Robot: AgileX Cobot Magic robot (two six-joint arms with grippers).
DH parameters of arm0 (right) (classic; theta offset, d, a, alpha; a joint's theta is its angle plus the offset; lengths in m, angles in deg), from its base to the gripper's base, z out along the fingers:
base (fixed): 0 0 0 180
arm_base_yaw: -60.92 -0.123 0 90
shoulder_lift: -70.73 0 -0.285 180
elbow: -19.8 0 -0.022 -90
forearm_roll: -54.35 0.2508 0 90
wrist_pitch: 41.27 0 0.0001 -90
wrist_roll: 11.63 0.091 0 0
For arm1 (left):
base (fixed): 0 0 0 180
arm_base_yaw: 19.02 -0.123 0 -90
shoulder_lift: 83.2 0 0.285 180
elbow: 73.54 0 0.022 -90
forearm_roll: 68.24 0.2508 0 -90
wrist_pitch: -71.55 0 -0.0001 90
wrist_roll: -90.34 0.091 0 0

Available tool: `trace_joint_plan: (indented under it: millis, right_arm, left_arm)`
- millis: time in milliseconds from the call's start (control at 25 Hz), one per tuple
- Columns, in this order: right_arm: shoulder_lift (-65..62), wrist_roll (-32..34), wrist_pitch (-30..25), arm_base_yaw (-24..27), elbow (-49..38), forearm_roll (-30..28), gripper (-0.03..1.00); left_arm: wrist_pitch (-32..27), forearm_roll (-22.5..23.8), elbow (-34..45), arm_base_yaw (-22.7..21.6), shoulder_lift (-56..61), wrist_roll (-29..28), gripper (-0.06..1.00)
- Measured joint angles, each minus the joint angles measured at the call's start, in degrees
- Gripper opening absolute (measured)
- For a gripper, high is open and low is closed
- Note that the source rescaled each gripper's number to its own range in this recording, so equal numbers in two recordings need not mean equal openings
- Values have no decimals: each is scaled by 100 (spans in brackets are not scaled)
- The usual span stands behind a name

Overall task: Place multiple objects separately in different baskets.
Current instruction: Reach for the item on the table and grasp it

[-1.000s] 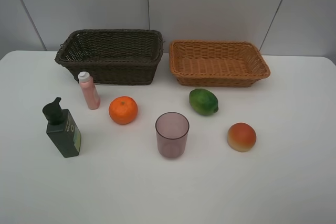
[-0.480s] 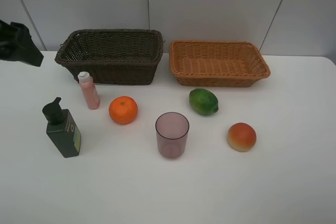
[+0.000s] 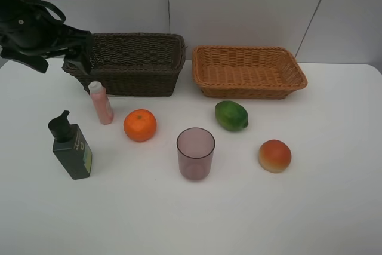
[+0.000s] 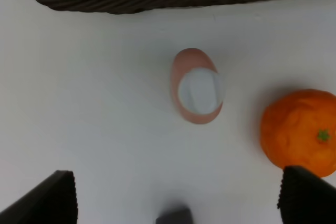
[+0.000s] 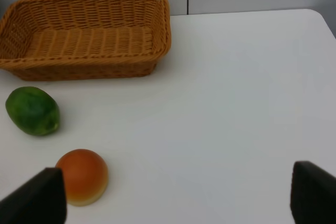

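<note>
**Hovering above the pink bottle [image 3: 101, 104], the left gripper [image 4: 178, 198] was spread wide**

Seen from the high camera, the left arm [image 3: 36, 28] reached in from the far-left corner, its black body in front of the left end of the dark brown basket [image 3: 134, 79]. Its wrist camera looked straight down on the white cap of the pink bottle, which stood upright on the white table [image 3: 179, 219] just in front of that basket. The two fingertips showed at opposite lower corners of that view, far apart and touching nothing.

The right gripper [image 5: 173, 195] did not appear in the high view. In its own wrist view its fingertips were likewise set well apart, with the peach-like fruit beside the left one and bare table over the rest of the gap, and it held nothing.

All six items sat on the table, in front of the baskets. The dark green pump bottle [image 3: 71, 147] stood upright near the left edge, nearer the camera than the pink bottle. The orange [image 3: 140, 125] lay just beside the pink bottle, toward the middle. The purple cup [image 3: 195, 153] stood upright and open-mouthed near the centre. The green fruit [image 3: 231, 115] rested in front of the tan basket [image 3: 250, 92], and the peach-like fruit [image 3: 274, 155] lay nearer the camera, to the right of the cup.

The two baskets sat side by side along the back of the table, the dark one on the left and the tan one on the right, close together but not clearly touching.
</note>
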Motion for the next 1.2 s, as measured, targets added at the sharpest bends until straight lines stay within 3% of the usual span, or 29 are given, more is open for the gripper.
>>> trace_joint_plan:
  millis: [160,480,1200]
  right_arm:
    - [0,0,0,0,0,0,79]
    - [0,0,0,0,0,0,79]
    - [0,0,0,0,0,0,79]
  left_arm:
    - [127,59,0,107,-347,-241,99]
    - [432,594,-27,112,-778,-1039,99]
    - [1020,507,-31,177,-1454,-1118,99]
